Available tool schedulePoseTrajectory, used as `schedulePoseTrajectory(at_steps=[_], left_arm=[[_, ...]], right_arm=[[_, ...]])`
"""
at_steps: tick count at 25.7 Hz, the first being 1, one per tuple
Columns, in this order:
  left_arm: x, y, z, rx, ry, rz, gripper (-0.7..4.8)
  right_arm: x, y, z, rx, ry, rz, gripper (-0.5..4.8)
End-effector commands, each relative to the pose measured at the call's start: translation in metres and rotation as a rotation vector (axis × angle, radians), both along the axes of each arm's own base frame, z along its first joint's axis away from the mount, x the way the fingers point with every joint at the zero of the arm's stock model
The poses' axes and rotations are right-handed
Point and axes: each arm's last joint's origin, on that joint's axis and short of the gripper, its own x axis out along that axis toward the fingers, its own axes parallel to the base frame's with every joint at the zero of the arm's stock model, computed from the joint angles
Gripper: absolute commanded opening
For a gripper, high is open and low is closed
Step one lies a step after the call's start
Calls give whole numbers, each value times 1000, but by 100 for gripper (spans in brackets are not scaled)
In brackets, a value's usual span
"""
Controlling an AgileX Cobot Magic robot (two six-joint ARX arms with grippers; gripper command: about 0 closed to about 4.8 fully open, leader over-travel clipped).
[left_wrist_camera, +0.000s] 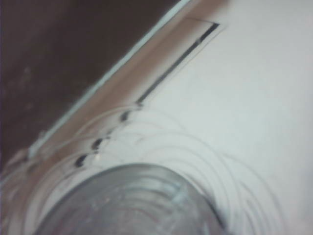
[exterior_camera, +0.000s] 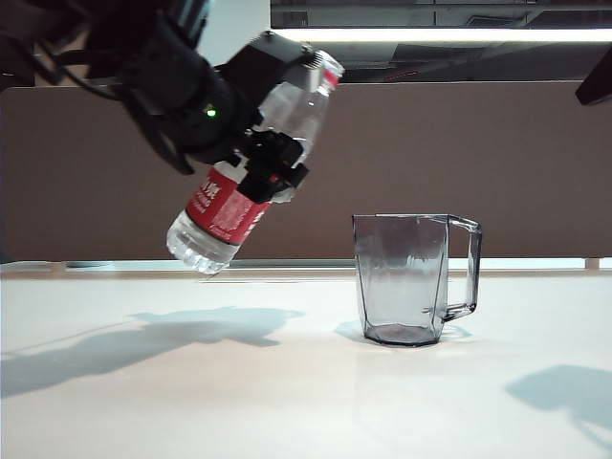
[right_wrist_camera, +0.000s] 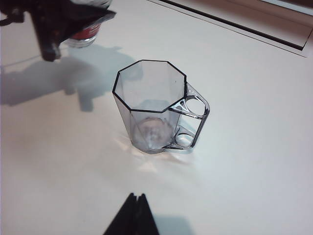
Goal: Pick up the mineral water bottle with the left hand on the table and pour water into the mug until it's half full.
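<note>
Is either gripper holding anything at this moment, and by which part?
The left gripper holds the mineral water bottle around its middle, just above the red label, tilted in the air left of the mug. The right gripper holds nothing.

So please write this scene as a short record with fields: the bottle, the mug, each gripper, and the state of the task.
bottle: mineral water bottle held in the air, tilted, neck up toward the mug side, base lower on the left
held by: left gripper, shut on the bottle's middle
mug: mug upright on the table, handle to the right, looks empty
bottle and mug: apart; bottle left of and above the mug
right gripper: right gripper near the mug, touching nothing; fingers look shut
task state: bottle lifted, no water poured yet
</note>
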Motion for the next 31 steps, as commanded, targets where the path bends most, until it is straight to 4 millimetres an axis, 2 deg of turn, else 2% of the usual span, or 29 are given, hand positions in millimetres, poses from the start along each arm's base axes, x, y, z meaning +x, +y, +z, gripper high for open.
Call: schedulePoseTrajectory(at_steps=[1, 9, 25, 31], left_arm=[[4, -13, 10, 51, -53, -30, 268], [3, -20, 8, 195, -102, -95, 268], [0, -23, 8, 297, -146, -82, 268], [8, -31, -10, 327, -154, -65, 268]], right_arm=[[0, 0, 3, 13, -16, 2, -5], [0, 0, 2, 13, -16, 1, -5], [0, 0, 2, 13, -16, 1, -5], [0, 0, 2, 13, -17, 2, -5]])
